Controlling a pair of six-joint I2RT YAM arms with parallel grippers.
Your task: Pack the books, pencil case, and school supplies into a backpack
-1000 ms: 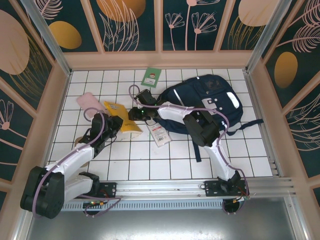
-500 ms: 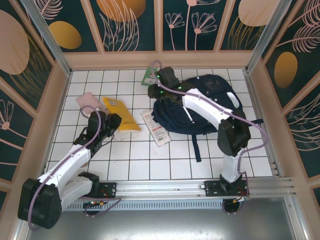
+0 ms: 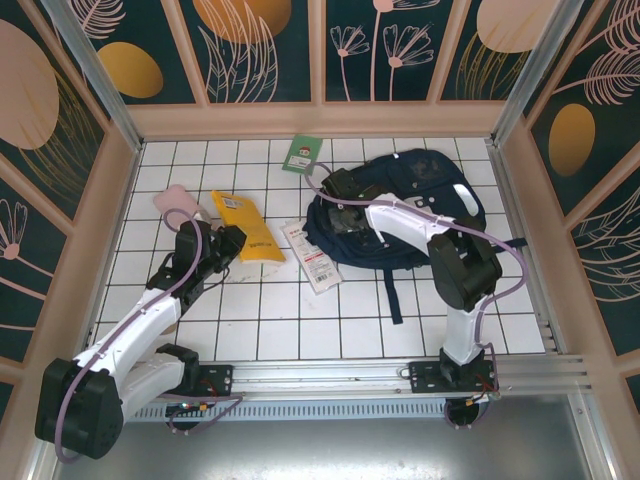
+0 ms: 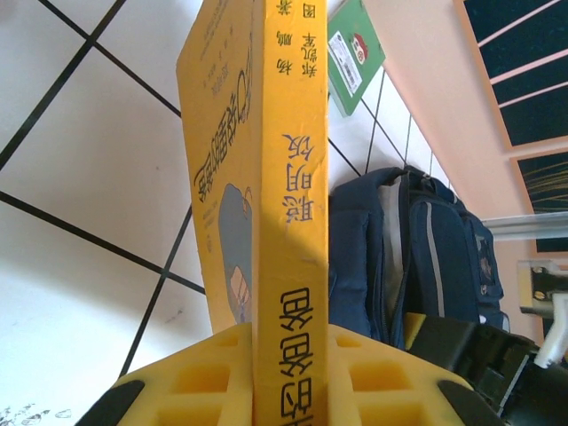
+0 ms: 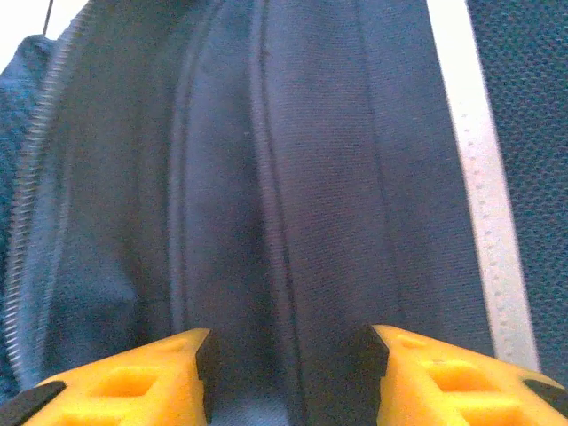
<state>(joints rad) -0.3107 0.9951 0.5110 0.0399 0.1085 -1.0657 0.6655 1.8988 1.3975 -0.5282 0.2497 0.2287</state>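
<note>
Yellow pads (image 4: 204, 382) of the left gripper (image 4: 291, 359) are clamped on the spine end of the yellow-orange book (image 4: 288, 177). The book stands on edge in the grip, spine toward the wrist camera. I cannot tell whether its lower edge touches the tiles. It sits well off the backpack (image 3: 430, 200), on the left-arm side.

Right gripper (image 5: 288, 355): jaws apart, nothing between them, poised just over navy backpack fabric at the end nearest the left arm. A zipper line runs beside the folds.

Handling, as judgement:
- Book: thin, stiff, light, glossy cover. The grip near one end leaves a long free length, so it may pivot. It should feed into the bag edge-first.
- Backpack: soft and limp, so the mouth will likely sag shut unless a lip is pinched and held up. The zipper edge looks the best hold.

Other items:
- White-and-red supplies packet (image 3: 312, 257): flat on the tiles, just beside the backpack, between it and the held book. Probably slippery film, so take it by a long edge.
- Pink pencil case (image 3: 175, 200): beyond the book, farthest from the backpack. Soft, so pinch it across the middle.
- Green book (image 3: 301, 154): off the backpack's far corner.

Backpack contents: cannot tell, as the interior is hidden.
</note>
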